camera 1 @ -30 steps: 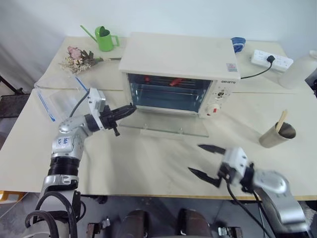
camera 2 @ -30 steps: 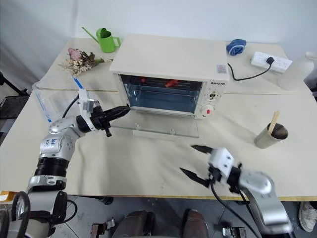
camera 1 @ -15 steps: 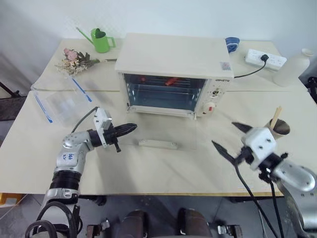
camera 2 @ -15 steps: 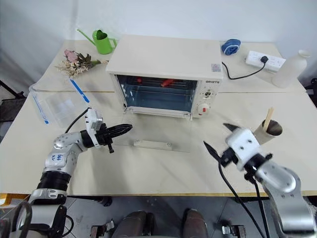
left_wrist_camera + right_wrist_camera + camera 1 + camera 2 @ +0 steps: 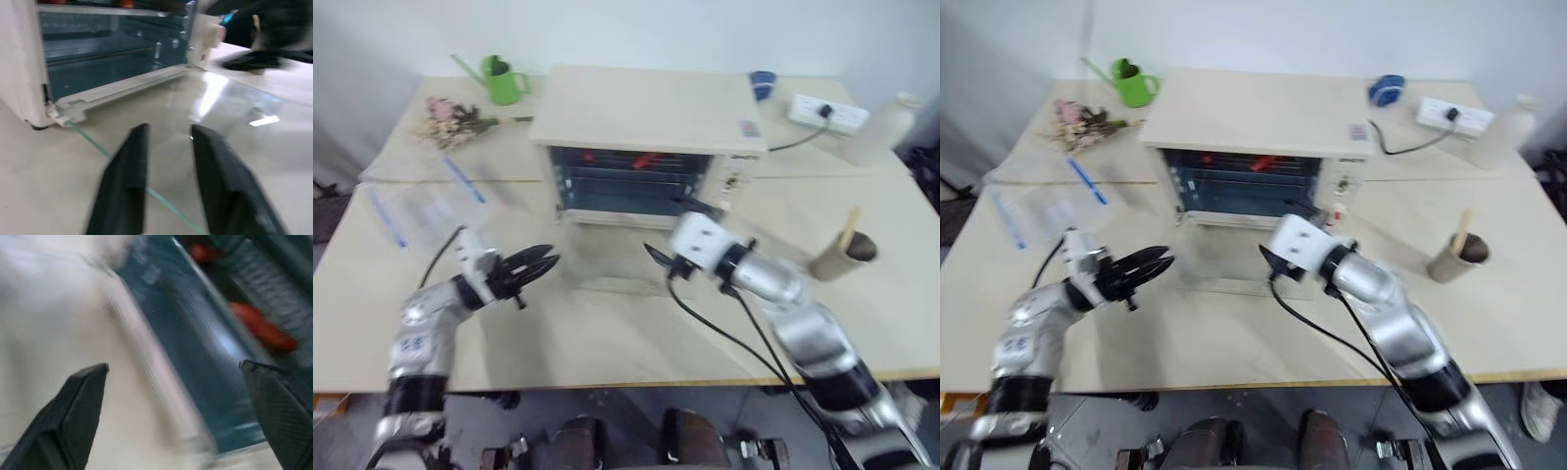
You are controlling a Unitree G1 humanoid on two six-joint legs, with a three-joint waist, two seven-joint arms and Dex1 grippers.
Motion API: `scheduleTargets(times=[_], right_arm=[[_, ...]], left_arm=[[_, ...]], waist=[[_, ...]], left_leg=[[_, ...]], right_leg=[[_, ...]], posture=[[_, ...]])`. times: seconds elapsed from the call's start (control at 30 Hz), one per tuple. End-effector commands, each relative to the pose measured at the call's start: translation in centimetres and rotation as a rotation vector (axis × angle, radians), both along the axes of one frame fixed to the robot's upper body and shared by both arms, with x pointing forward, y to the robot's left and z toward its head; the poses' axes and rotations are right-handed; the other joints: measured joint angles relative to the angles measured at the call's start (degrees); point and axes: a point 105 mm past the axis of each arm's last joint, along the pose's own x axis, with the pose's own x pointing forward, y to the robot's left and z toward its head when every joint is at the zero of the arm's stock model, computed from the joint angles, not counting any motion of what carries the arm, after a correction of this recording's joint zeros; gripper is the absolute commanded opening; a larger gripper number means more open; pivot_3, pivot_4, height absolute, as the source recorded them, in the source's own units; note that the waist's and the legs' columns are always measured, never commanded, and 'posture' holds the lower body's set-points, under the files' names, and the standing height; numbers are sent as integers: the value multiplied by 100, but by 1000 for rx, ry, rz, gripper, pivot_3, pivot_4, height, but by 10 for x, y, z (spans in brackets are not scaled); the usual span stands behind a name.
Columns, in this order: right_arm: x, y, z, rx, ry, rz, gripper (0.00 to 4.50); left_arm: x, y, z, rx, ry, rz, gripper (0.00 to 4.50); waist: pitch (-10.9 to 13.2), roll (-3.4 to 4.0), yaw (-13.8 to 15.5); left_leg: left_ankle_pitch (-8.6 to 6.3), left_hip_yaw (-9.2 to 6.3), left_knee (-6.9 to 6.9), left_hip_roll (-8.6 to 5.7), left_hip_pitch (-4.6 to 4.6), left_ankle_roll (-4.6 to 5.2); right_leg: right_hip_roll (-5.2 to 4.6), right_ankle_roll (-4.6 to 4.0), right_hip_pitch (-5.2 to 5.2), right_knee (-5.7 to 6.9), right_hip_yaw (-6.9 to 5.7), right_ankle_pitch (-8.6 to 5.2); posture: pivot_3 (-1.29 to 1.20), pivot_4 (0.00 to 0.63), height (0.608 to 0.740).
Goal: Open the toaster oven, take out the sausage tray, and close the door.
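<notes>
Door (image 5: pixel 230 105) is down flat, so I'm on the tray step: right gripper (image 5: pixel 677 235) spread wide at the toaster oven (image 5: pixel 641 132) mouth (left gripper (image 5: pixel 530 266) parted, empty), sausage tray (image 5: pixel 636 160) needs grabbing next.

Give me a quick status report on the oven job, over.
Both grippers open and empty: left gripper beside the lowered door, right gripper at the oven mouth. Sausage tray still inside. Nothing blocking the opening.

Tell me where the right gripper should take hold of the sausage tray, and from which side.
Probably the sausage tray's front edge, approached level from the front through the toaster oven's open mouth. The door lies flat, walls close the other sides, and the right gripper already faces in, open.
</notes>
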Motion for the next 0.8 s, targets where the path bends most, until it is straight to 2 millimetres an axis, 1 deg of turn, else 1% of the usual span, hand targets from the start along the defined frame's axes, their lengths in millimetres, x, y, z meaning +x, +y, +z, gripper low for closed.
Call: scheduleTargets(times=[0.03, 0.1, 0.17, 0.23, 0.4, 0.5, 0.63, 0.7, 0.8], right_arm=[[19, 7, 21, -59, -185, -71, 4500], [28, 10, 27, -74, -222, -101, 4500], [34, 15, 32, -71, -253, -114, 4500], [39, 18, 36, -82, -288, -136, 4500], [49, 16, 36, -134, -320, -186, 4500], [53, 16, 33, -155, -309, -193, 3930], [56, 17, 26, -175, -283, -198, 2571], [55, 20, 24, -177, -283, -190, 1816], [54, 23, 25, -175, -296, -185, 911]], left_arm=[[-13, 4, 17, 6, -63, 19, 2703], [-15, 3, 18, -6, -73, 44, 3298], [-16, 2, 18, -8, -90, 64, 3950], [-16, -1, 17, -18, -93, 69, 4489], [-15, -6, 20, -30, -108, 81, 4489], [-9, -8, 27, -46, -123, 85, 4500], [0, -13, 30, -52, -133, 72, 4500], [8, -21, 35, -46, -148, 46, 4500], [18, -27, 43, -45, -164, 27, 4500]], waist=[[1, 2, 0], [2, 4, 21], [1, 3, 23], [1, 2, 15], [1, 3, -7], [2, 3, -4], [1, 3, -1], [2, 3, -5], [1, 3, -5]], left_leg=[[-1, -3, 0, 5, 0, -5], [0, -7, -1, 3, -1, -6], [-1, -15, 1, -2, -3, -6], [-1, -17, 0, -4, -4, -6], [-1, -15, -3, -3, -4, -6], [-1, -14, -3, -3, -3, -6], [-1, -14, -2, -3, -4, -6], [-1, -12, -3, -3, -4, -6], [0, -12, -2, -2, -3, -6]], right_leg=[[2, -2, 0, 3, -5, -1], [2, -4, 0, 6, -4, -2], [0, -3, 3, 8, -4, -2], [0, -3, 4, 7, -4, -1], [2, -3, 2, 6, -5, -2], [2, -3, 2, 7, -4, -2], [2, -3, 2, 7, -4, -2], [2, -3, 2, 6, -4, -2], [5, -3, 2, 8, -4, -2]], posture=[[0, 150, 740], [0, 150, 740], [0, 150, 740], [0, 150, 740], [0, 150, 740], [0, 150, 740], [0, 150, 740], [0, 150, 740], [0, 150, 740]])
